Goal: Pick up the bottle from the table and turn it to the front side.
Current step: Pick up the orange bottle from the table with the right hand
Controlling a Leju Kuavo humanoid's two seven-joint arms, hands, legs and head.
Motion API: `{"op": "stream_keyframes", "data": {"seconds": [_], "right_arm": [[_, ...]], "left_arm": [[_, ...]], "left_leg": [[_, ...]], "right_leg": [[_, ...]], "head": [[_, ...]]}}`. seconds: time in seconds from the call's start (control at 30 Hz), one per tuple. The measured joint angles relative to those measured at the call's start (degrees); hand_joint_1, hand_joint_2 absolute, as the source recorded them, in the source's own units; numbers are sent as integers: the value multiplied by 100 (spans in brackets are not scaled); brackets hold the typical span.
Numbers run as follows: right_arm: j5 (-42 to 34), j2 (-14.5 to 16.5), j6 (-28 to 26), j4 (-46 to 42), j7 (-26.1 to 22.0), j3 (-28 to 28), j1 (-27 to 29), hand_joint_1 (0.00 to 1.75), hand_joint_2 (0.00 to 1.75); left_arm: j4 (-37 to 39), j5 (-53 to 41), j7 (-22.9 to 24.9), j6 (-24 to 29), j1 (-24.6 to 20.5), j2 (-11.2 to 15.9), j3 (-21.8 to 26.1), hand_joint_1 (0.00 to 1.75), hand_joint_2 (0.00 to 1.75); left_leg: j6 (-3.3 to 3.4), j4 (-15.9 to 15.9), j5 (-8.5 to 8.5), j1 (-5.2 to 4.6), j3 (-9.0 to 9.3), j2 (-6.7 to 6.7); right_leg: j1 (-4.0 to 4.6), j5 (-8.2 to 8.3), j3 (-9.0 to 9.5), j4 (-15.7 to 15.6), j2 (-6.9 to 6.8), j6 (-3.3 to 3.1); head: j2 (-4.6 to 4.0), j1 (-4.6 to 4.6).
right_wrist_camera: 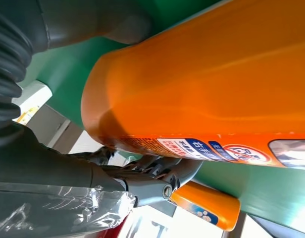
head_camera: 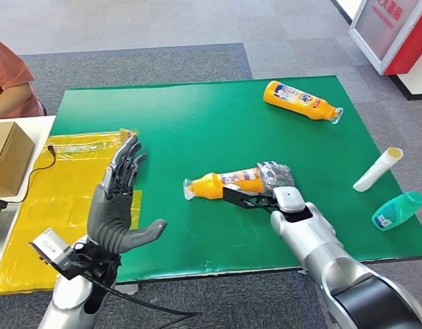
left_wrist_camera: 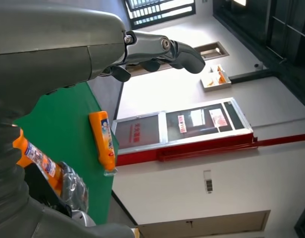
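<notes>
The right hand [head_camera: 266,188] is reaching in over the green mat [head_camera: 199,123] and is gripping the orange bottle [head_camera: 227,184] at its base end. The bottle is lying on its side near the middle of the mat, its clear cap pointing toward the robot's left and its label facing partly up. From the right wrist camera, the orange bottle [right_wrist_camera: 203,79] is sitting right against the hand, with dark fingers [right_wrist_camera: 158,173] curling along one side of it and the thumb lying on the other side.

The left hand [head_camera: 118,202] is hovering over the near left edge of the mat with its palm spread and fingers apart, holding nothing; it is standing well apart from the bottle.

A second orange bottle [head_camera: 301,100] is lying on its side at the far right of the mat. A white tube [head_camera: 378,168] and a teal bottle [head_camera: 399,210] are resting at the right edge. A yellow sheet [head_camera: 69,185] is lying beside the mat on the left.
</notes>
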Motion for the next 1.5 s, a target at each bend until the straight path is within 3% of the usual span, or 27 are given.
{"op": "stream_keyframes", "data": {"seconds": [0.33, 0.57, 0.73, 1.13, 1.37, 1.5], "right_arm": [[-147, -1, -129, 33, -130, -13, 14, 175, 175], [-2035, -24, -471, -298, -1328, -715, 319, 175, 175], [-3035, -74, -486, -937, -1693, -1266, 588, 175, 175], [-4150, -146, -469, -2116, -2094, -1840, 1103, 175, 175], [-5849, -16, -280, -3369, -2857, -2085, 1883, 175, 175], [-6350, 95, -185, -4129, -3076, -2115, 2328, 175, 175]], "left_arm": [[5, 96, -97, 108, 14, 27, 38, 0, 175], [-14, 182, -271, 100, 265, 99, 247, 0, 175], [-77, 159, -358, 113, 444, 135, 338, 0, 175], [-194, 103, -420, 175, 657, 209, 446, 0, 175], [-285, 104, -500, 438, 766, 258, 580, 0, 175], [-333, 191, -513, 499, 783, 298, 792, 0, 175]], "left_leg": [[-1, 0, 1, 0, 0, 0], [0, 0, 0, 0, -3, -1], [1, 0, -2, 0, -5, -2], [1, 0, -1, 0, -5, -2], [4, 0, -7, 0, -7, -3], [3, -1, -8, 0, -8, -3]], "right_leg": [[0, 0, 0, 0, 0, 0], [0, -1, -2, 0, -2, 1], [0, -2, -2, -1, -3, 1], [0, -2, -3, 0, -3, 0], [0, -8, -4, 0, -6, 1], [1, -13, -5, 0, -5, -3]], "head": [[0, 0], [0, 0], [0, -1], [0, 0], [0, 0], [0, -1]]}}
